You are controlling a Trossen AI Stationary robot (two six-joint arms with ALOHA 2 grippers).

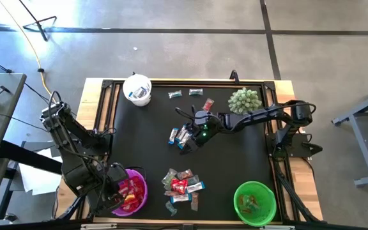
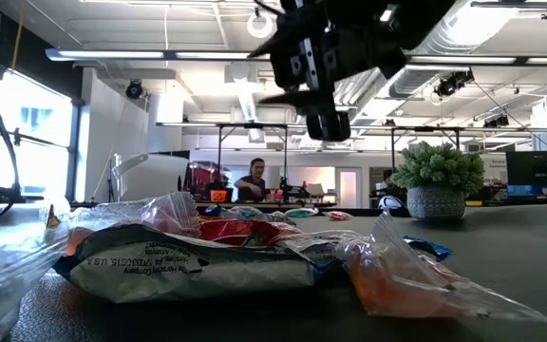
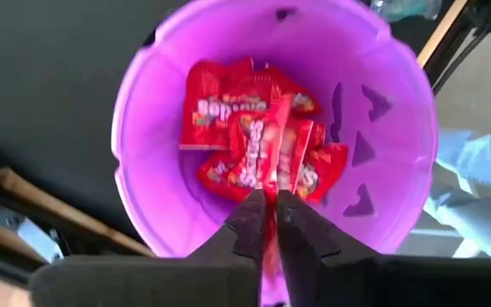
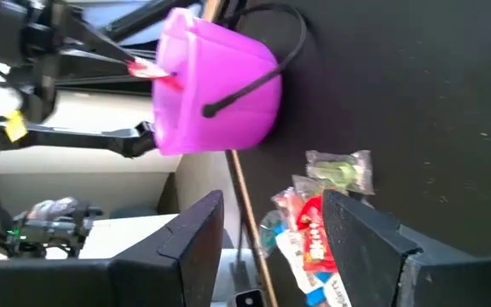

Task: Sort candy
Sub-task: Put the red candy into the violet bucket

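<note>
Left claw (image 3: 270,223) narrowly pinches a red packet (image 3: 267,183) over the purple bucket (image 3: 147,128); right claw (image 4: 271,222) wide

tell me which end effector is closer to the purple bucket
Left. The left end effector hangs right over the purple bucket, pinching a red candy packet above it. The right end effector is open, far off mid-table over the blue-and-white bars.
</note>
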